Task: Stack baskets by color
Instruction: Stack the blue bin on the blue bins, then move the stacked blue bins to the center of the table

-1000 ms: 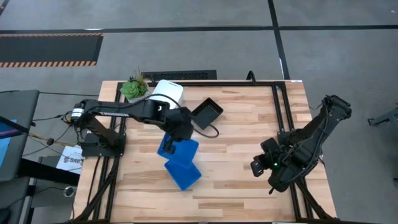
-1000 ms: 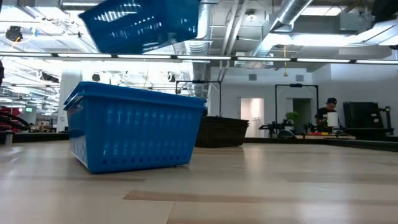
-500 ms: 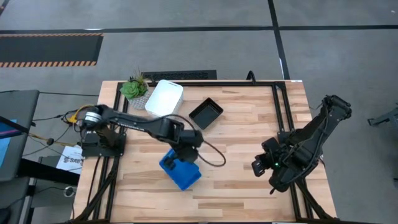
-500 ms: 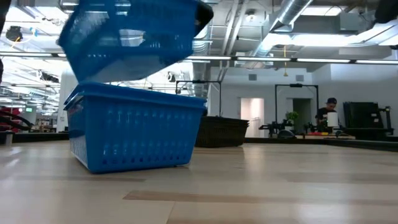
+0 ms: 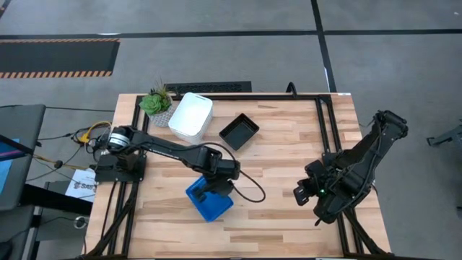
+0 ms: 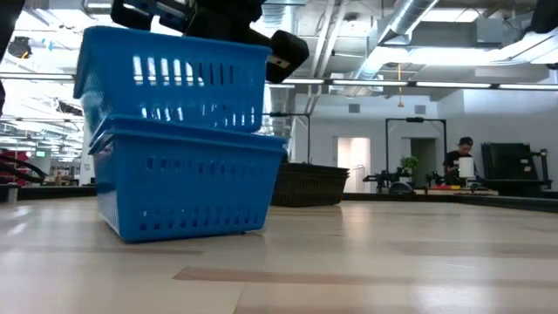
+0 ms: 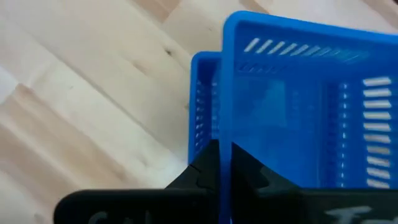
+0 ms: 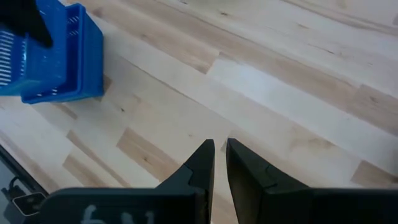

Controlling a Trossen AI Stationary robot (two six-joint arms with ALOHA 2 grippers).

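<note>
Blue slotted plastic basket (image 6: 170, 83) pinched shut in the left gripper (image 7: 222, 163), half-nested in another blue basket (image 6: 187, 187); right gripper (image 8: 219, 155) near-closed, holding nothing, far right.

Two dark jointed arms, black cables, silver collar at left base.

One basket (image 6: 170, 83) sits partly nested in another (image 6: 183, 187) near the table's (image 5: 289, 144) front edge, left of centre. Behind them, toward the back edge, lie two more baskets (image 5: 191, 117) (image 5: 239, 131) side by side, with a potted plant (image 5: 154, 102) at the back left corner.
</note>
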